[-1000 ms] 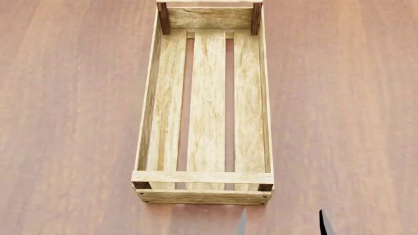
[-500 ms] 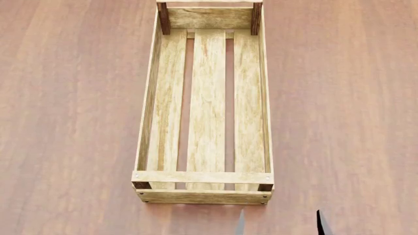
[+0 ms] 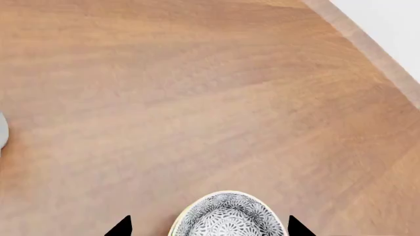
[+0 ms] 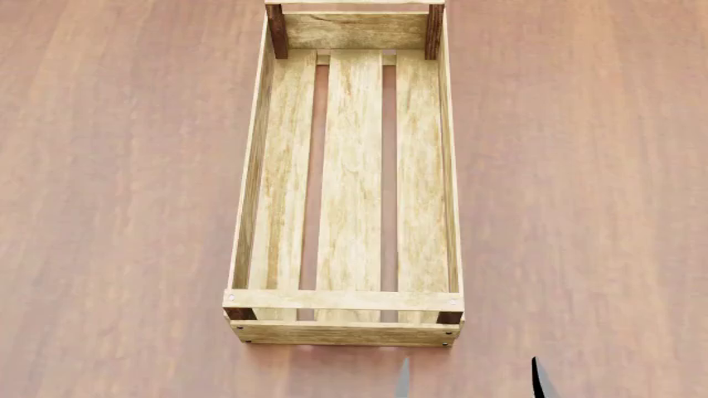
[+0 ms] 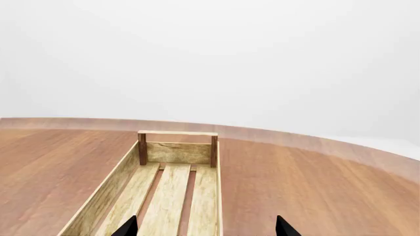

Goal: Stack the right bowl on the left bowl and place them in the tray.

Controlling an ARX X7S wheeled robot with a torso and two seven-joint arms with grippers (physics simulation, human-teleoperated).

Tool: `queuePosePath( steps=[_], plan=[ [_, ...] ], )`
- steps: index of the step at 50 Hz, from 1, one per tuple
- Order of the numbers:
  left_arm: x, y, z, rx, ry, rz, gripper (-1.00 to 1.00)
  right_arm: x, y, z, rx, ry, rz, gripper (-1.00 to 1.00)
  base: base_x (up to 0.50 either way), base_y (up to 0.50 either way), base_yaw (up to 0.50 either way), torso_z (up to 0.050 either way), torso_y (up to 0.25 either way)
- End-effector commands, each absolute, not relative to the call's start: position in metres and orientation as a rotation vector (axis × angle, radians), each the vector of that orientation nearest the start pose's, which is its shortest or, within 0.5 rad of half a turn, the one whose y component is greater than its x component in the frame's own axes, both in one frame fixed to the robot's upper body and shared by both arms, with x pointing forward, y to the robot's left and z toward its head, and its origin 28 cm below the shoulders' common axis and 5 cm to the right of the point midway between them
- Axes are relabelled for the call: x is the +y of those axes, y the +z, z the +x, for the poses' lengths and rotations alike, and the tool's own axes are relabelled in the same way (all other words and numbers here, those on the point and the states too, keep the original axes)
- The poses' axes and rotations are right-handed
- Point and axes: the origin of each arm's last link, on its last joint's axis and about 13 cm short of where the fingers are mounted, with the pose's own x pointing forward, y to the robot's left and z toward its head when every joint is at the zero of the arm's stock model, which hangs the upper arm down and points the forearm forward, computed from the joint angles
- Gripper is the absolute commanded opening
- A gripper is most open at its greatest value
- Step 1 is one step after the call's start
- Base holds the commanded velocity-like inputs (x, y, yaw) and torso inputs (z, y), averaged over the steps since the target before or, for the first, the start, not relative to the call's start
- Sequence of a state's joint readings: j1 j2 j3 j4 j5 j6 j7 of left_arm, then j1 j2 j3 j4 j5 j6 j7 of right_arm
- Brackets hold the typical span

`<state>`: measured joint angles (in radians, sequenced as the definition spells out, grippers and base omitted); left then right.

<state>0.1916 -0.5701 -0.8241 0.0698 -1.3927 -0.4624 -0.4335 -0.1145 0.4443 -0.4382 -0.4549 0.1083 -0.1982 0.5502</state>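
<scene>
One bowl (image 3: 227, 216) sits between the left pincer's (image 3: 208, 227) spread tips; right pincer (image 4: 468, 377), tips apart, hovers near the bare tray (image 4: 252, 207).

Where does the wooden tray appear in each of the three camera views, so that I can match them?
Head view: the tray fills the centre, running lengthwise away from the robot.
Right wrist view: low and left of centre, seen from its near end, the far end wall facing the camera.
Left wrist view: not in it.
Shared landmark: the tray's dark corner posts.
</scene>
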Motion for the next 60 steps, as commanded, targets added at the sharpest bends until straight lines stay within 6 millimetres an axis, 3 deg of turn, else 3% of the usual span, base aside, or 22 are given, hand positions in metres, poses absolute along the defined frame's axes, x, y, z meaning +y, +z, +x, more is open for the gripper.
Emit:
queuePosePath(
  steps=[1,22,60],
  plan=[
    [0.429,0.103,0.134,0.004,0.692,-0.878,1.00,-0.087,0.081,0.164,-0.428,0.022,-0.040,1.00,0.00,0.00,0.00,0.000,0.000],
    [0.429,0.092,0.137,0.032,0.703,-0.987,1.00,-0.086,0.080,0.163,-0.422,0.025,-0.042,1.00,0.00,0.00,0.00,0.000,0.000],
    [0.422,0.073,0.151,0.147,0.711,-0.917,1.00,-0.086,0.080,0.163,-0.415,0.028,-0.046,1.00,0.00,0.00,0.00,0.000,0.000]
  ],
)
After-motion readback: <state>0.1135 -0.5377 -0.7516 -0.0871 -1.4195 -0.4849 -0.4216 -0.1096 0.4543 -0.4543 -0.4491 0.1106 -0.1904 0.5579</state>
